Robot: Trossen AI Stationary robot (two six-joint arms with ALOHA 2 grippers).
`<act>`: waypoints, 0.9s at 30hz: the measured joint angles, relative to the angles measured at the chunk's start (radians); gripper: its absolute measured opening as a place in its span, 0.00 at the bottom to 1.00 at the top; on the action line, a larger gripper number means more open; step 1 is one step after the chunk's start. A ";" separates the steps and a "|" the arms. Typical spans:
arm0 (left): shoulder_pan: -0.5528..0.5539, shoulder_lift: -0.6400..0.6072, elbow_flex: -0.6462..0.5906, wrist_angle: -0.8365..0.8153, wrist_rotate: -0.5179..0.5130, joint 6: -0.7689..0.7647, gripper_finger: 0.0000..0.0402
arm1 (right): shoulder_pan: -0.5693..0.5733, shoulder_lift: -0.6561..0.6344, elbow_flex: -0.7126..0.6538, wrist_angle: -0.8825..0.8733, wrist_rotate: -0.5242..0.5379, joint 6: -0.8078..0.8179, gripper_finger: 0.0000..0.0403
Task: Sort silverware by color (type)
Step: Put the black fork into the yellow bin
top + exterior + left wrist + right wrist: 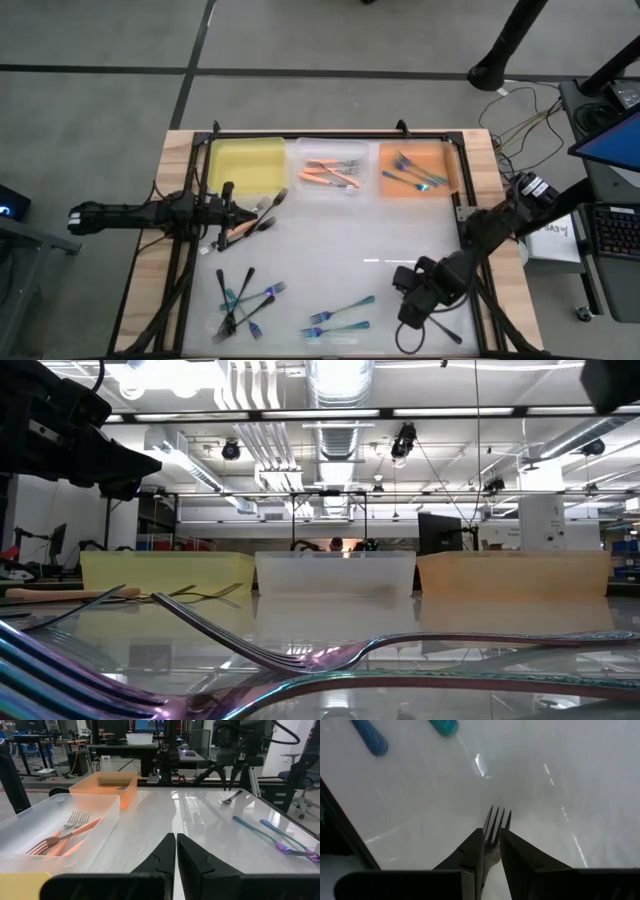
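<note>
Along the bottom of the high view, loose silverware is lying on the white table (330, 255): a tangle of black-handled forks (235, 300) at lower left and two teal-handled forks (335, 318) just right of them at lower centre.

At lower right of that view the right gripper (408, 318) is hanging over the table, well clear of the bins. In the right wrist view its fingers (520, 860) are pinching a fork (495, 832) whose silver tines are sticking out past the fingertips; its handle is hidden there, but the high view shows it is black. Two teal handle ends (370, 737) are showing at the upper left of that frame.

At the middle left of the high view the left gripper (228, 205) is sitting just below the yellow bin, with orange-handled forks (255, 222) lying right beside it; they may be touching the fingers, but the overhead view is too poor there to say. In the left wrist view its fingers (192, 857) are pressed together with nothing visible between them.

Along the top of the table three bins are standing in a row: the yellow bin (246, 165) at left, a clear bin (332, 170) in the middle holding orange-handled forks, and an orange bin (417, 170) at right holding teal-handled forks.
</note>
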 joint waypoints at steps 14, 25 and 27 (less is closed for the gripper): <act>0.000 0.000 0.000 0.000 0.000 0.000 0.00 | 0.109 0.000 -0.051 0.122 -0.107 0.215 0.14; 0.000 0.000 0.000 0.000 0.000 0.000 0.00 | 0.112 0.046 -0.080 0.136 -0.208 0.319 0.14; 0.000 0.001 0.000 0.000 0.000 0.000 0.00 | 0.114 0.046 -0.080 0.138 -0.207 0.306 0.15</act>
